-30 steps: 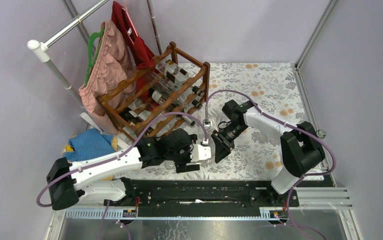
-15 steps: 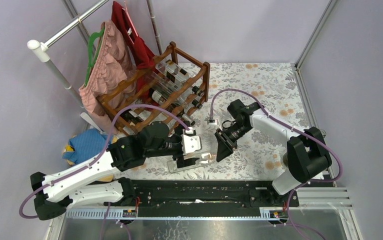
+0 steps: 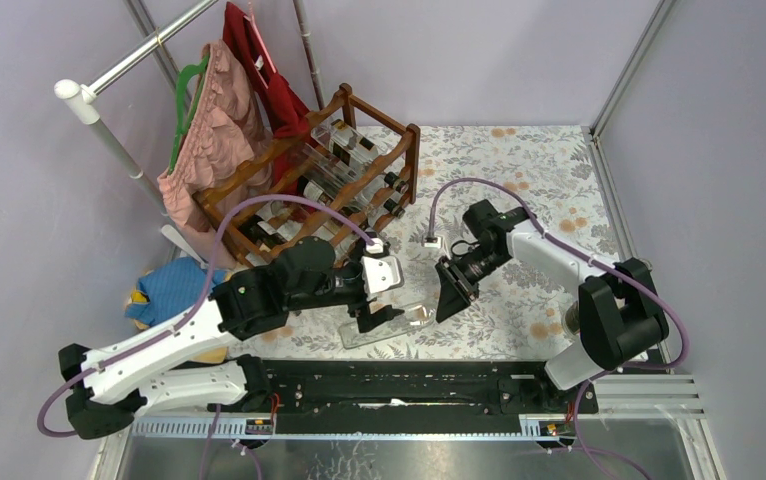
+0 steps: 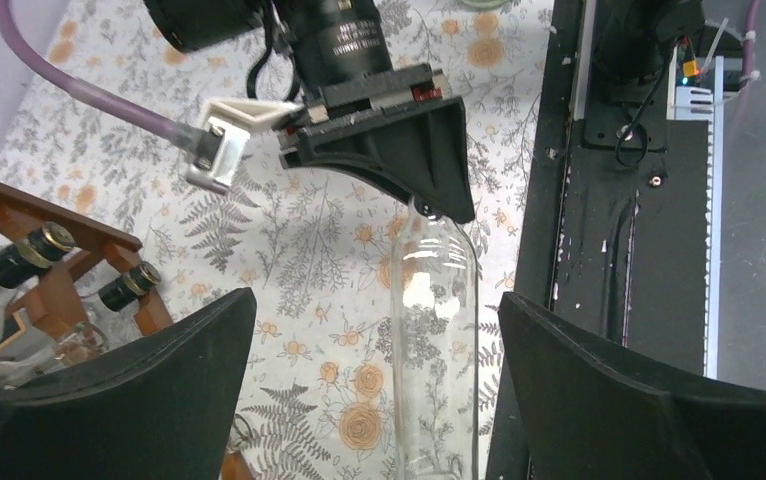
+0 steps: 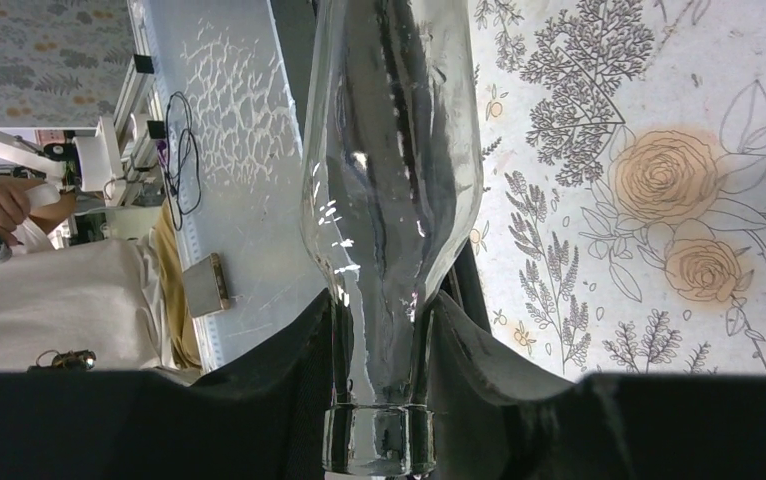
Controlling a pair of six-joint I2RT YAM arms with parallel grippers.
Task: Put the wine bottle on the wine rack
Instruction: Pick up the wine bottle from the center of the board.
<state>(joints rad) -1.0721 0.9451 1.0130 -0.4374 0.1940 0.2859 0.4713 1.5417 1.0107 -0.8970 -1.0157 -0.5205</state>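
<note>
A clear glass wine bottle (image 3: 387, 326) is held by its neck above the floral cloth near the table's front edge. My right gripper (image 3: 449, 292) is shut on its neck; in the right wrist view the neck (image 5: 379, 360) sits between the fingers (image 5: 519, 370). My left gripper (image 3: 371, 308) is open well above the bottle's body. In the left wrist view the bottle (image 4: 437, 350) lies between the wide-apart fingers (image 4: 119, 400), nearer the right one, touching neither. The dark reddish-brown wine rack (image 3: 411, 150) stands at the back left, holding several bottles; its corner shows in the left wrist view (image 4: 54, 290).
Clothes (image 3: 214, 130) hang on a white rail (image 3: 109, 140) left of the rack. A blue cloth bundle (image 3: 179, 290) lies at the left edge. A black mounting rail (image 3: 409, 385) runs along the near edge. Pale lavender walls enclose the table.
My left arm has pulled its gripper up and back off the bottle's body, and the jaws now stand open over it. The right gripper and the bottle's neck have shifted slightly right.
</note>
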